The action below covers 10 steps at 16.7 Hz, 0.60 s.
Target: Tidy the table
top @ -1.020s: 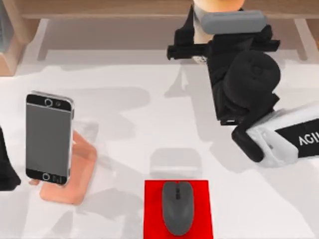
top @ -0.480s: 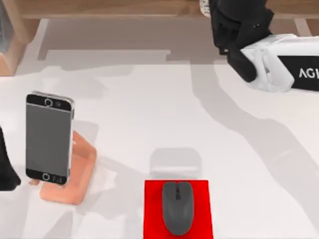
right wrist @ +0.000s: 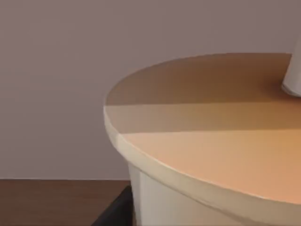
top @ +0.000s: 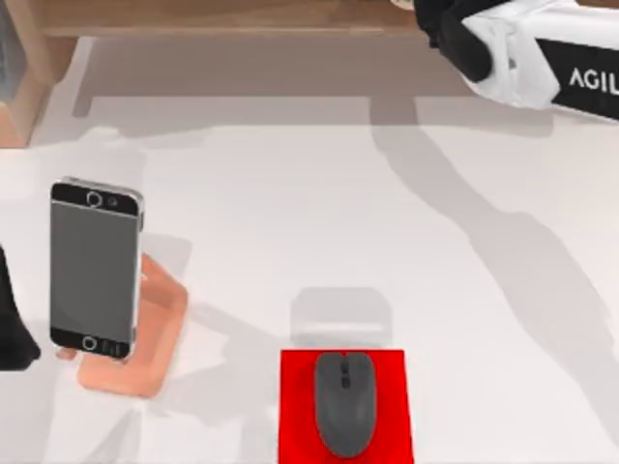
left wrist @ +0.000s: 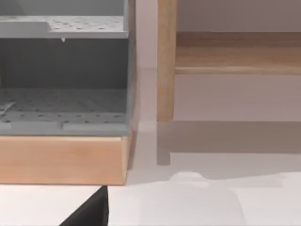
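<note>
The white table (top: 290, 193) carries a dark phone (top: 94, 268) leaning on a salmon stand (top: 145, 353) at the left. A grey mouse (top: 343, 401) sits on a red mouse pad (top: 295, 411) at the front middle. My right arm (top: 522, 48) reaches over the wooden shelf (top: 222, 14) at the back right, its gripper past the picture's edge. In the right wrist view a round, cream-sided object with a peach top (right wrist: 211, 155) sits very close. My left arm (top: 10, 329) is parked at the left edge.
The left wrist view looks at a grey perforated tray (left wrist: 61, 108) inside a light wooden unit (left wrist: 61, 160), with a wooden post (left wrist: 165, 61) beside it and the table (left wrist: 197, 202) below. A dark brown surface (right wrist: 56, 202) lies under the round object.
My right arm has travelled from the back middle of the table toward the back right and over the shelf, taking the peach-topped object out of the top view. Phone, stand, mouse unmoved.
</note>
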Available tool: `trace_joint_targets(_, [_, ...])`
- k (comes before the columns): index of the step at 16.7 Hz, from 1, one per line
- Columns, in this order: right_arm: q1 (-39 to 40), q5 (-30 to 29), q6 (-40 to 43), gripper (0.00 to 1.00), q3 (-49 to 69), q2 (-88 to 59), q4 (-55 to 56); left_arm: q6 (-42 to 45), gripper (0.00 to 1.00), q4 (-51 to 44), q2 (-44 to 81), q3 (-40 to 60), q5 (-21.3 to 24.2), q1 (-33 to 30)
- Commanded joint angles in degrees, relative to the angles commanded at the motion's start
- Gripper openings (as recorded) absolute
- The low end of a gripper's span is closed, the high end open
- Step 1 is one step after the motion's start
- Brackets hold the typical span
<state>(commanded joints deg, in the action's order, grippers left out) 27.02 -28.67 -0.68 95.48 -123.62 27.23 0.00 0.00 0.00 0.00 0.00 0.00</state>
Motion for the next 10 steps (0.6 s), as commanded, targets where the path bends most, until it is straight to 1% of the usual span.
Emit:
trace_joint_targets(7, [1.1,0.0,-0.6,0.00,-0.3,0.4,0.0,0.0,1.00,0.0,0.0,0.0,0.0,0.0])
trace_joint_targets(10, [6.6,-0.4,-4.2,0.00,-0.9,0.5,0.5,0.0,1.00,0.0,0.0,0.0,0.0,0.0])
